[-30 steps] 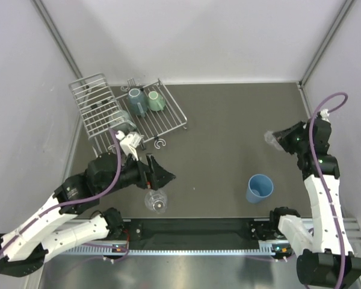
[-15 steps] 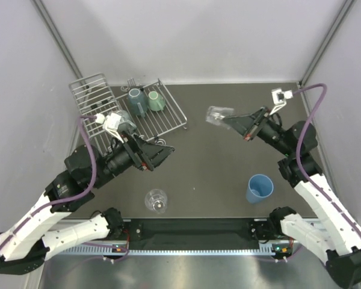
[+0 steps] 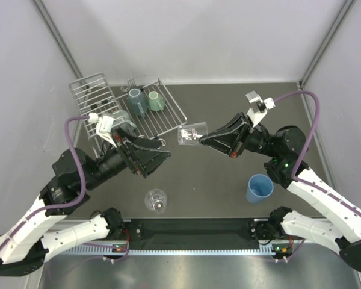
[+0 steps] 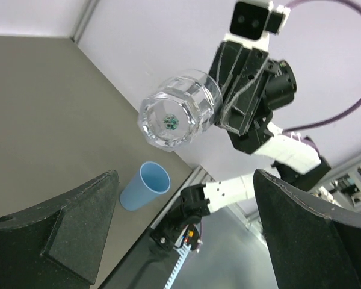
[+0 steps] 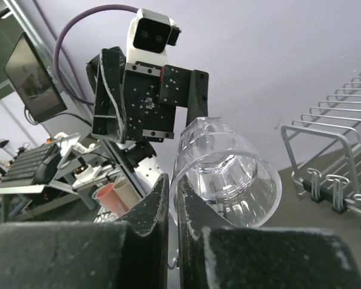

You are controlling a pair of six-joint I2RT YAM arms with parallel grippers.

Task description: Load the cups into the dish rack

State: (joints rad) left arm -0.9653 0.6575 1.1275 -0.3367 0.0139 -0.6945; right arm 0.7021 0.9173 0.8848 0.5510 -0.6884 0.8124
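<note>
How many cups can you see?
6: grey-teal mug, mint-green mug and grey-green cup in the dish rack; clear glass in the right gripper; second glass and blue tumbler on the table. The left arm may hide more.
</note>
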